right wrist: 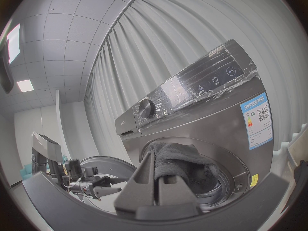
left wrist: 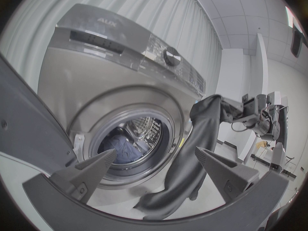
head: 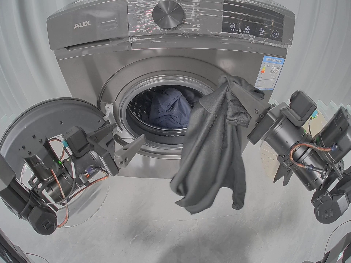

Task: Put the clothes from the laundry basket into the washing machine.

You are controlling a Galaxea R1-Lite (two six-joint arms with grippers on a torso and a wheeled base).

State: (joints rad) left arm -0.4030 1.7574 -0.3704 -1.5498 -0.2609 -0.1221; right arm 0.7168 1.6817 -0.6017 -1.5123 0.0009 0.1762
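Note:
A grey front-loading washing machine [head: 91, 70] stands ahead with its round door [head: 47, 121] swung open to the left. Inside the drum lies a dark blue garment [head: 170, 108]. My right gripper [head: 234, 86] is shut on a dark grey shirt [head: 212, 154], held up just right of the drum opening; the shirt hangs down in front of the machine's lower right. In the right wrist view the fingers [right wrist: 150, 174] pinch the bunched grey shirt [right wrist: 183, 164]. My left gripper [head: 128, 143] stands open and holds nothing, low at the opening's left rim, in front of the door.
A white laundry basket [head: 272, 157] shows partly behind my right arm at the machine's right. Grey floor [head: 146, 220] spreads in front of the machine. White curtains [head: 321, 55] hang behind it.

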